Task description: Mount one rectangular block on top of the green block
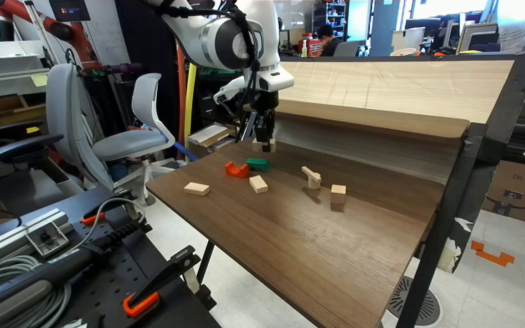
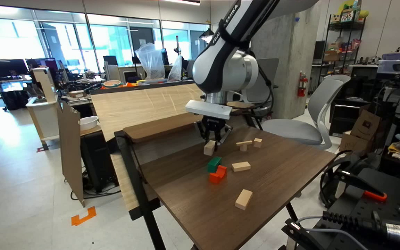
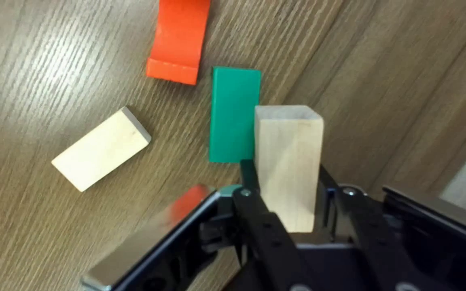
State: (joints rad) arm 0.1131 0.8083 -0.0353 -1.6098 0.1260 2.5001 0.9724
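The green block [image 1: 258, 165] lies flat on the brown table, next to the orange-red block; it also shows in an exterior view [image 2: 214, 164] and in the wrist view [image 3: 235, 115]. My gripper [image 1: 268, 146] is shut on a pale rectangular block [image 2: 209, 148] and holds it above the table, on the far side of the green block from the orange-red one. In the wrist view the held block [image 3: 289, 157] sits between the fingers [image 3: 285, 173] and covers part of the green block's right edge from sight. The two blocks look apart.
The orange-red curved block [image 1: 236, 170] is close beside the green one. Loose wooden blocks lie at the table's side [image 1: 197, 188] and nearer the middle [image 1: 258, 184]. A T-shaped wooden stack [image 1: 312, 177] and a wooden cube [image 1: 338, 194] stand apart. A raised shelf [image 1: 372, 116] runs along the table's back.
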